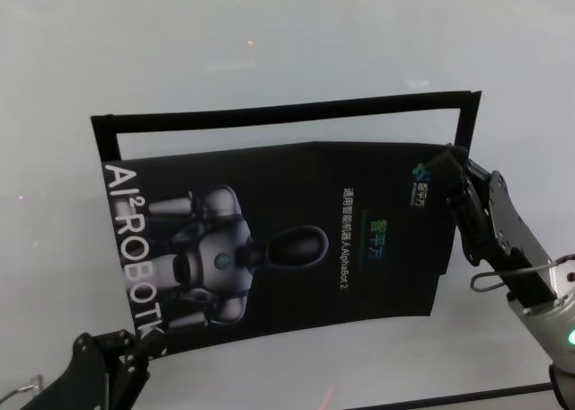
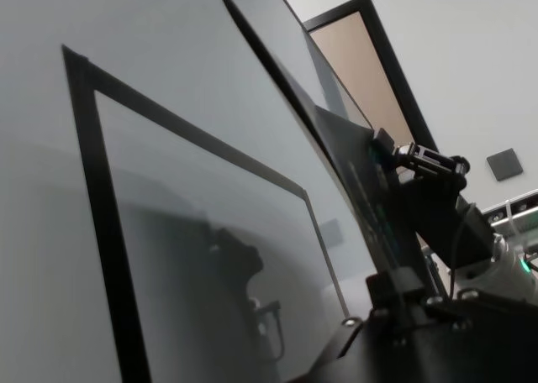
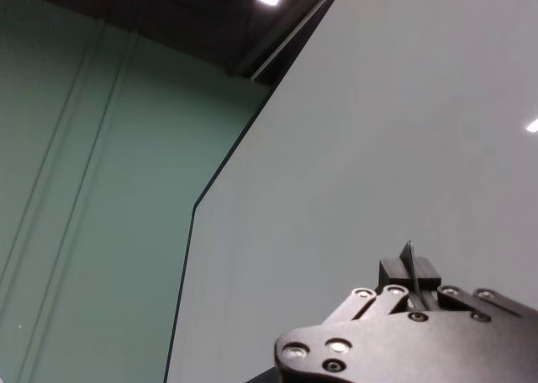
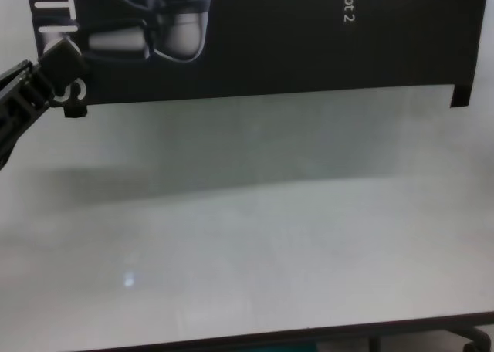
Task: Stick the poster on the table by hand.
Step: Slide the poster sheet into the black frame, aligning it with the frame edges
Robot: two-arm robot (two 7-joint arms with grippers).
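The poster [image 1: 296, 239], black and glossy with a grey-white robot and white lettering, hangs tilted above the table [image 1: 269, 32] and casts a shadow on it in the chest view. My left gripper [image 1: 135, 343] is shut on its near left corner, also seen in the chest view [image 4: 65, 74]. At the far right corner my right gripper [image 1: 454, 158] is shut on the sheet. The right wrist view shows its fingertips [image 3: 409, 270] pinching the thin edge. In the left wrist view the poster [image 2: 336, 139] bows upward toward the right gripper [image 2: 403, 160].
Narrow black tape strips [image 1: 287, 109] form a frame on the table behind and beside the poster, also seen in the left wrist view [image 2: 92, 190]. The table's near edge [image 4: 309, 333] runs along the bottom of the chest view.
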